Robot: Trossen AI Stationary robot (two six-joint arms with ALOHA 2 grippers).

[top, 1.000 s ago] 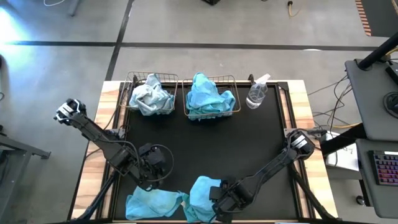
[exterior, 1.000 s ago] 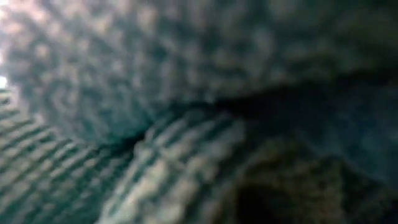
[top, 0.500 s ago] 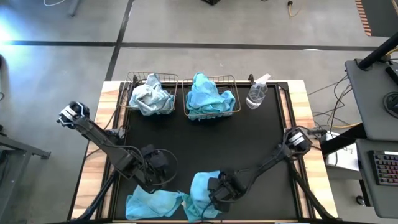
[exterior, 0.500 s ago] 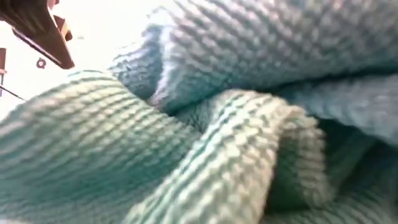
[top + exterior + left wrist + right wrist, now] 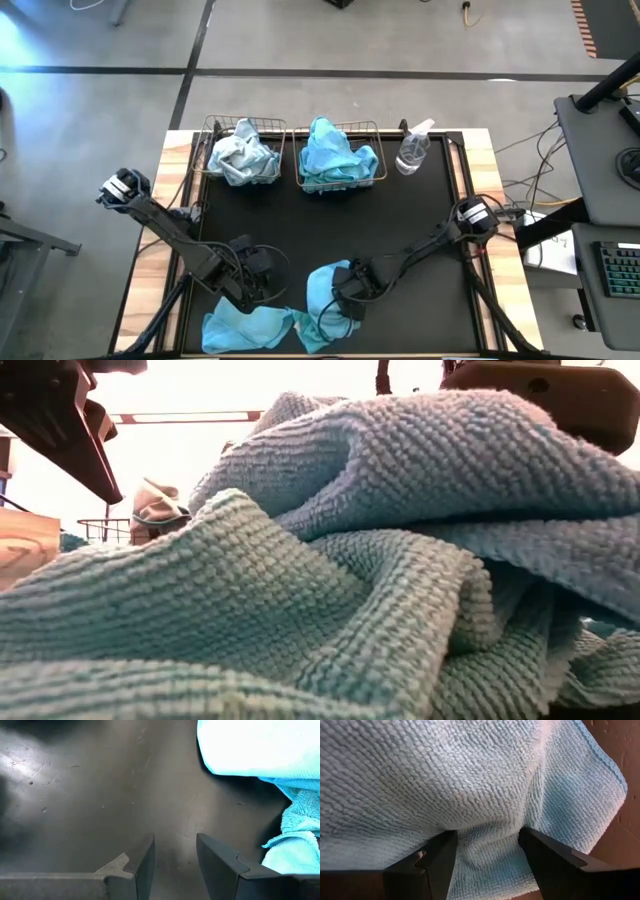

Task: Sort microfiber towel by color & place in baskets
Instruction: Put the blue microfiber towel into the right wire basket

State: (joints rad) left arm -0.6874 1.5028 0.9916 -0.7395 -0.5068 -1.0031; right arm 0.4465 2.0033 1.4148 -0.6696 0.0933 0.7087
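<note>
Two turquoise microfiber towels lie crumpled at the table's near edge, one at the left [image 5: 243, 327] and one toward the middle [image 5: 322, 288]. My right gripper [image 5: 343, 300] [image 5: 487, 842] is open and points down on the middle one. My left gripper [image 5: 263, 280] [image 5: 175, 855] is open over bare black mat, with the left towel's edge [image 5: 250, 750] just beside it. At the far edge stand two wire baskets. The left basket [image 5: 207, 132] holds a pale grey-blue towel [image 5: 243, 152]. The right basket [image 5: 377, 130] holds a turquoise towel [image 5: 335, 152]. My right gripper comes from above, slanting down, with its open fingertips [image 5: 445, 847] set into the top of the middle towel. A raised ridge of cloth [image 5: 485, 832] stands between the two fingers without being pinched. The towel lies bunched on the mat.
A clear spray bottle [image 5: 413, 148] stands at the far right, beside the right basket. The black mat's middle [image 5: 330, 225] is bare. The turquoise cloth [image 5: 350, 560] fills the low view right in front of the camera.
My right gripper has gone toward the table's left and far side and come down onto the middle towel, staying open. My left gripper has sunk a little toward the mat. The towel's folds in front of the low camera have shifted.
</note>
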